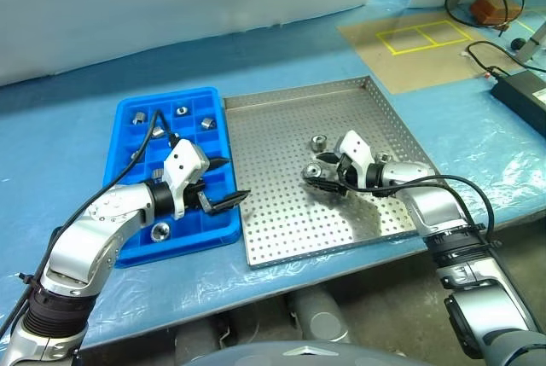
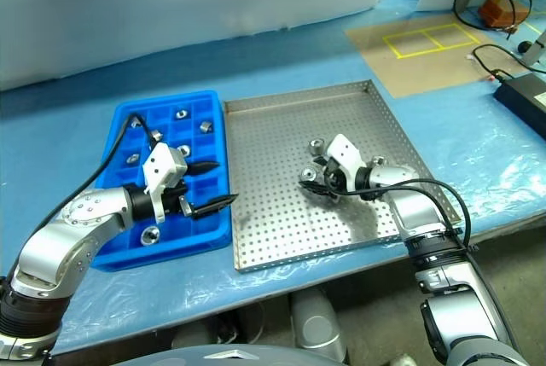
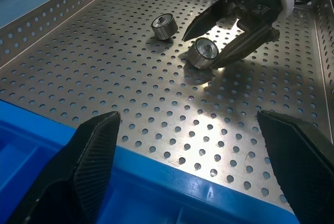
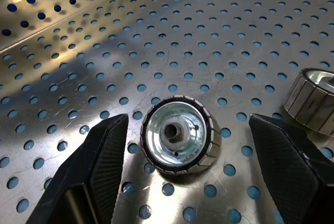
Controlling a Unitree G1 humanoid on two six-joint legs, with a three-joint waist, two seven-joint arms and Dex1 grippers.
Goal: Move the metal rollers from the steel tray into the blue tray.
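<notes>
A Unitree G1 works partway through a sorting job: several metal rollers already sit in compartments of the blue tray point(image 1: 128, 119), one to a cell, among them a roller in the near row point(image 1: 159, 231), just behind the left gripper's wrist; at least three more can be made out on the steel tray point(image 1: 281, 221); the job is judged roughly half done, though the exact count in the blue cells is hard to tell.

The right gripper point(image 4: 182, 177) hangs low over the perforated floor with its jaws wide and empty; the next roller point(image 4: 177, 135) lies flat, hole upward, squarely between the two fingers and touching neither; a second roller point(image 4: 313, 101) lies just outside the right-hand finger, near enough that a careless closing may nudge it; what looks like one more point(image 1: 383, 159) lies behind the wrist.

The left gripper point(image 1: 223, 184) waits with its jaws spread wide, holding nothing, its tips over the blue tray's rim where it meets the steel tray; it faces the right gripper across open floor, well apart from it.

Beyond the trays: a black box with cables point(image 1: 522, 93) and yellow tape point(image 1: 424, 37); neither stands in the way.
</notes>
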